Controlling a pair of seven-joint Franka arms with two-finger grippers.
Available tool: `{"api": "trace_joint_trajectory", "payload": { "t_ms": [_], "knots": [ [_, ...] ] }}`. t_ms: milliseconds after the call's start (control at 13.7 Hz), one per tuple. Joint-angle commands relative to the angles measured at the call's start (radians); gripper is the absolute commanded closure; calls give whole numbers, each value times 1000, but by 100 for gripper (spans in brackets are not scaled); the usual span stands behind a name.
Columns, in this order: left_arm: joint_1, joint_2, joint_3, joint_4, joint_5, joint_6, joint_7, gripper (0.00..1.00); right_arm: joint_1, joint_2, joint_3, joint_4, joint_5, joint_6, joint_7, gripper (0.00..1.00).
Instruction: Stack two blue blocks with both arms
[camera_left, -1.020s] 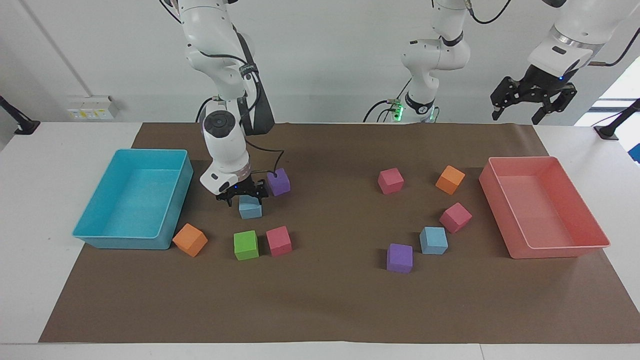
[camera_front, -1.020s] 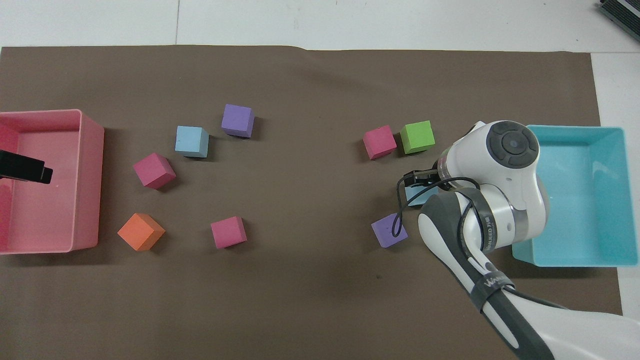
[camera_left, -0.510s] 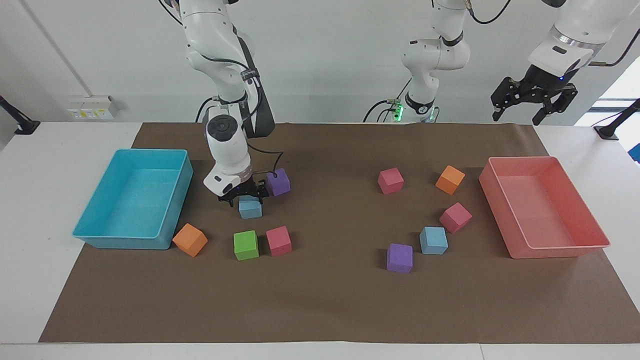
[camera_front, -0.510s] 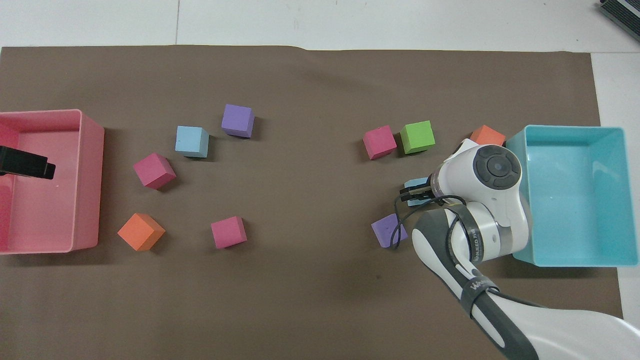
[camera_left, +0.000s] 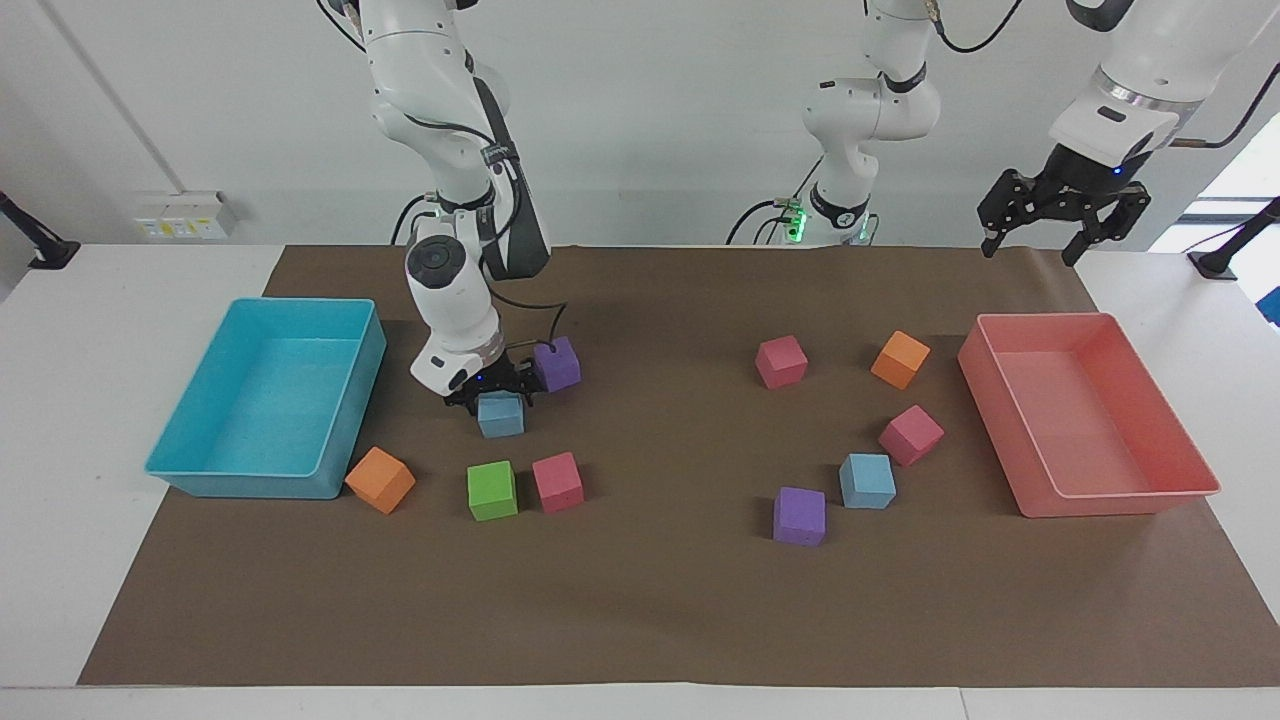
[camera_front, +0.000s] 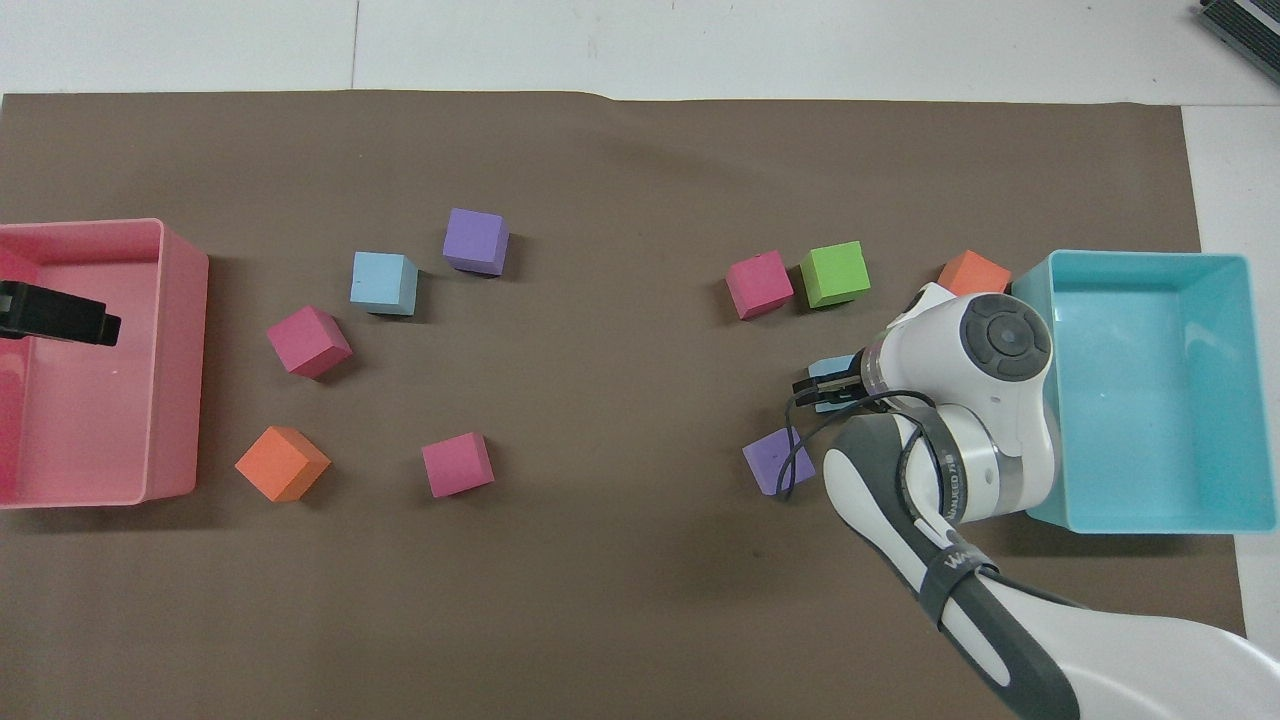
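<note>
Two blue blocks, still apart. Right tool (camera_left: 497, 392) sits spread around the blue block beside the purple cube (camera_left: 556, 364), not clamped yet; next it needs to squeeze. Left tool (camera_left: 1065, 210) waits released above the pink bin (camera_left: 1120, 500); second blue block (camera_left: 866, 481) sits near it.

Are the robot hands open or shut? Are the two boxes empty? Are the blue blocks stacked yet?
Right gripper: open, down at a blue block.
Left gripper: open, up in the air, holding nothing.
Blue block at the right gripper: on the mat, not lifted.
Other blue block: on the mat, nothing on it.
Turquoise bin: empty.
Pink bin: empty.
</note>
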Motion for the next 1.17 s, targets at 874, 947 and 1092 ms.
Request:
{"api": "trace_joint_trajectory", "payload": {
  "t_ms": [874, 947, 1092],
  "knots": [
    [-162, 246, 1, -273, -6, 573, -187, 0, 3, -74, -2, 251, -2, -373, 86, 100],
    [-162, 257, 1, -305, -6, 628, -203, 0, 12, -72, 6, 300, -60, -435, 103, 100],
    [-166, 304, 1, -344, -6, 741, -206, 0, 75, -62, 6, 341, -126, -462, 189, 100]
  ]
}}
